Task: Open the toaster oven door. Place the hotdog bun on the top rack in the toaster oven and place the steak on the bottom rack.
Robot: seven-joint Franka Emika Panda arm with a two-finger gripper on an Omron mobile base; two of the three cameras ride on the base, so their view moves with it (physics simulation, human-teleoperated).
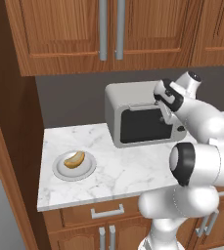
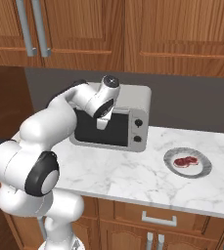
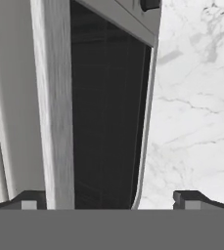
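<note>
My gripper (image 3: 108, 197) stands wide, empty, at the toaster oven door (image 1: 144, 124); its handle bar (image 3: 55, 97) runs lengthwise between my fingertips, nearer one side.

Matt grey metal toaster oven (image 1: 133, 97), dark glossy glass toaster oven door (image 1: 143, 124), white veined marble counter (image 1: 128, 171), wood cabinets (image 1: 64, 34)

Counter: white marble-patterned countertop (image 1: 128, 171)
Plates: two round grey plates (image 1: 67, 171) (image 2: 204, 168), well apart
Cabinets: brown wooden wall cabinets (image 1: 147, 29), grey bar handles (image 1: 102, 29)
Wall: dark grey backsplash (image 1: 69, 100)
</note>
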